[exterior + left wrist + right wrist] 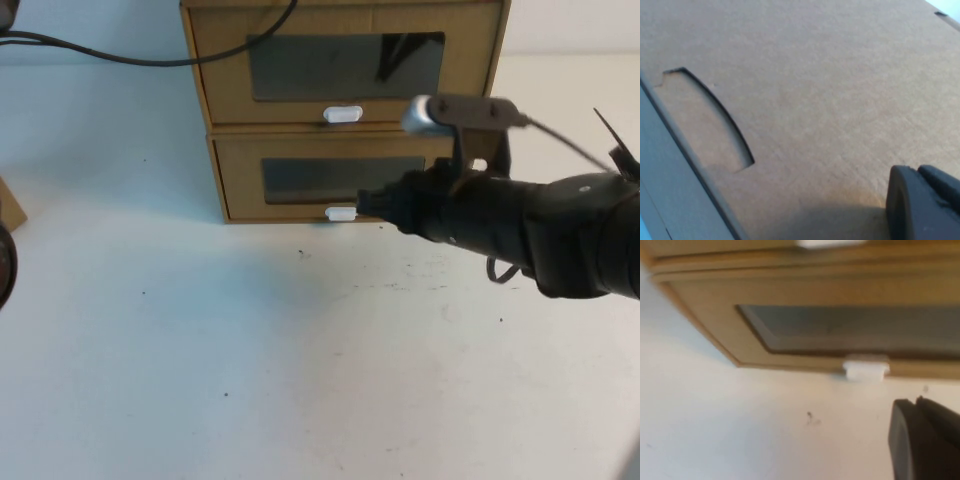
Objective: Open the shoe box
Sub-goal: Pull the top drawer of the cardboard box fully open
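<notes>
The white counter [200, 380] fills the high view, bare apart from a few dark specks. At its 12 o'clock edge I see two brown cardboard drawer-style boxes stacked one on the other. The upper shoe box [225, 60] rests squarely on the lower shoe box [240, 180], and each front carries a dark window and a small white pull. Both fronts sit flush with their frames, so neither box is open.

The right arm [560, 235] enters from 3 o'clock and reaches across toward the lower box. A grey wrist camera [450, 112] rides on a bracket above it.

A cardboard panel [815, 90] with a curved cut tab fills the left wrist view, very close to the lens. The left end effector [920, 202] shows only as a dark block at one corner in front of that panel. I cannot tell whether it is clenched or released.

A black cable [150, 58] loops across the counter's 11 o'clock corner and passes over the top of the upper box.

The right end effector [368, 203] is clenched and grasps nothing that I can see. Its tip lies just at the 3 o'clock side of the lower handle [340, 213]. In the right wrist view the handle stands clear of the dark tip. The upper handle [342, 114] sits directly at 12 o'clock from the lower one.
</notes>
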{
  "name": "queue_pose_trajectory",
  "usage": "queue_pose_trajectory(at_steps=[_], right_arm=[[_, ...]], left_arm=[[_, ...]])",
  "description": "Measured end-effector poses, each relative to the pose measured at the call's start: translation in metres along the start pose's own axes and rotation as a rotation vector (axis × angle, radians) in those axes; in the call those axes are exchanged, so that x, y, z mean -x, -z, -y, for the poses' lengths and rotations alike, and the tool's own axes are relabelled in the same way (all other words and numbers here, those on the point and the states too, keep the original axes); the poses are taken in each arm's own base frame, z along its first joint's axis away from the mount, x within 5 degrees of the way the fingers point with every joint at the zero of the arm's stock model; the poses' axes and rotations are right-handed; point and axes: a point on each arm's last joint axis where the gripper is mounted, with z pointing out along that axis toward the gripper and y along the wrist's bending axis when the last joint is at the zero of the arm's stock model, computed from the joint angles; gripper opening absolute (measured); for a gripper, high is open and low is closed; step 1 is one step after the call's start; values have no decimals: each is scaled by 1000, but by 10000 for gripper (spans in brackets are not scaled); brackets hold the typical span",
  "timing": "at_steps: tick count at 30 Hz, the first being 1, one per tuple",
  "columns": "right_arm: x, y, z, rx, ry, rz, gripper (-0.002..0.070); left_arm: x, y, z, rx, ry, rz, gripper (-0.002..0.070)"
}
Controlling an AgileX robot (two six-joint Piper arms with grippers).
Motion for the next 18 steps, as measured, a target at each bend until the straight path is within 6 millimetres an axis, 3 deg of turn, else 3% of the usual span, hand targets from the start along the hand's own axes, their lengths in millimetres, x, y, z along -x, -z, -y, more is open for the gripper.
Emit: queue_pose_trajectory(at_steps=[8,15,18], right_arm=[[-13,-33,14,229,-320,-187,-18],[2,-45,5,417,-466,-256,-18],[15,-43,10,450,-511,-245,-18]], left_arm=[[0,0,0,0,-2,0,-4],[0,0,0,-2,-2,-3,-4],[0,1,-1,0,-2,-4,-4]])
